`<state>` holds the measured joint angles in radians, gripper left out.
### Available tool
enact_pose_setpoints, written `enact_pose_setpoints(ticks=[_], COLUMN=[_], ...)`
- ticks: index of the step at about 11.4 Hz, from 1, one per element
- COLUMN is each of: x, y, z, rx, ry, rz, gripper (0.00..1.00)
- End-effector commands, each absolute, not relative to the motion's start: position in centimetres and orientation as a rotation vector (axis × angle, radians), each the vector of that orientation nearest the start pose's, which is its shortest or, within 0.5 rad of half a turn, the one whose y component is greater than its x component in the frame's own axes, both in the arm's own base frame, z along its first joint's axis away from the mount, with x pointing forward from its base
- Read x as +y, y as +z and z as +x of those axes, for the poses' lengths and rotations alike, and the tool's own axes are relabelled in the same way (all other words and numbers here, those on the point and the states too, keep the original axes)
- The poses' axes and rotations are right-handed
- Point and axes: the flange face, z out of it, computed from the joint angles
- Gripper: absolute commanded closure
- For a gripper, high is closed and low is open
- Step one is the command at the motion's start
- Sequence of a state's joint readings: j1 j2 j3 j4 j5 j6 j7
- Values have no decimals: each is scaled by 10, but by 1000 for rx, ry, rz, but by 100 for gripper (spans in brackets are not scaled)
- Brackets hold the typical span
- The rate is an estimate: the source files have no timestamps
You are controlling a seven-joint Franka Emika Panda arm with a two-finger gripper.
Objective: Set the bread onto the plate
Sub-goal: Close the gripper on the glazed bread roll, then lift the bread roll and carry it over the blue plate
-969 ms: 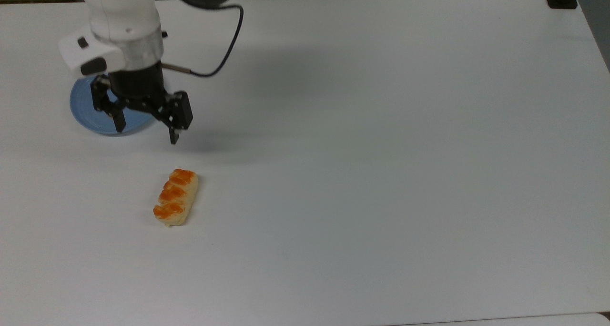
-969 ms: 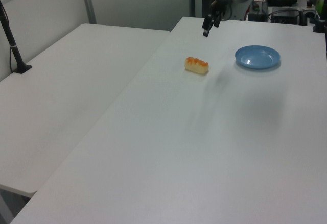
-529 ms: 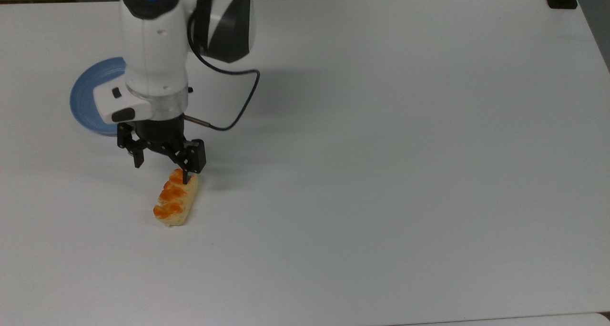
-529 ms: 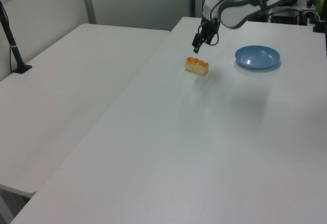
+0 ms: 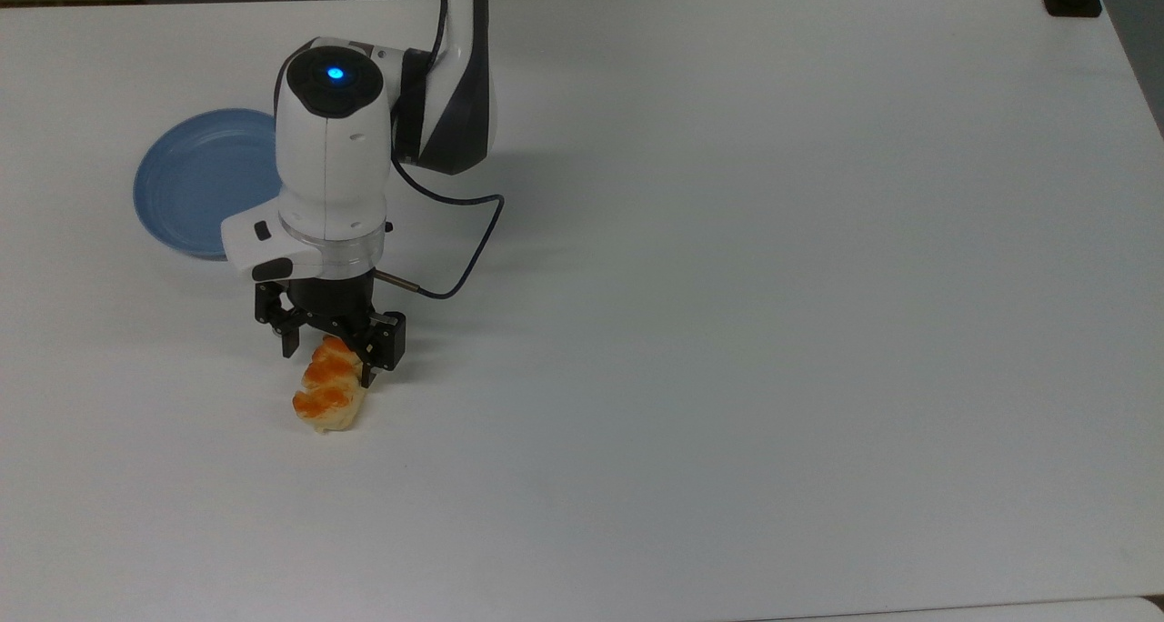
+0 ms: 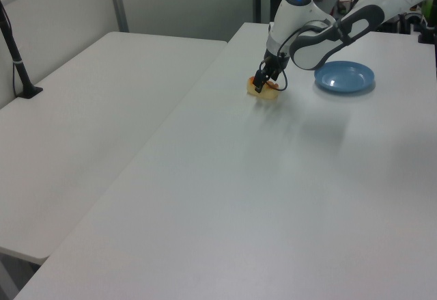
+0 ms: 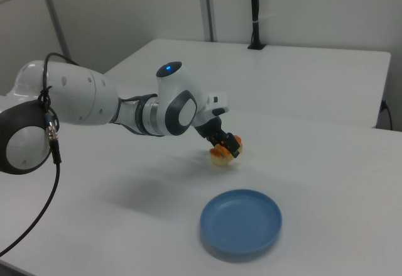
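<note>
Reaching for the bread

The gripper (image 5: 327, 360), fingers spread, is straddling the bread (image 5: 329, 391) for a crosswise grasp; the plate (image 5: 195, 181) is waiting at its eleven o'clock.

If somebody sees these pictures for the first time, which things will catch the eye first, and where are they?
The white robot arm stands out first, reaching down over the white table with its hand open around one end of the bread, one finger on each side. The bread's orange-brown top is the brightest colour, toward the top view's left. Next comes the empty light-blue plate, apart from the bread, further up in the top view.
</note>
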<state>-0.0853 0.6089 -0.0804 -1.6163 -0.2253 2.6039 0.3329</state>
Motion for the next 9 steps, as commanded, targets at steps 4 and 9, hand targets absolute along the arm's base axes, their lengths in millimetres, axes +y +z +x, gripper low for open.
enact_pose_setpoints(ticks=[4, 9], x=[-120, -179], y=[359, 434], z=[706, 610], rx=[543, 113], ry=[-636, -85], rz=[-3216, -3277], gripper=[62, 58])
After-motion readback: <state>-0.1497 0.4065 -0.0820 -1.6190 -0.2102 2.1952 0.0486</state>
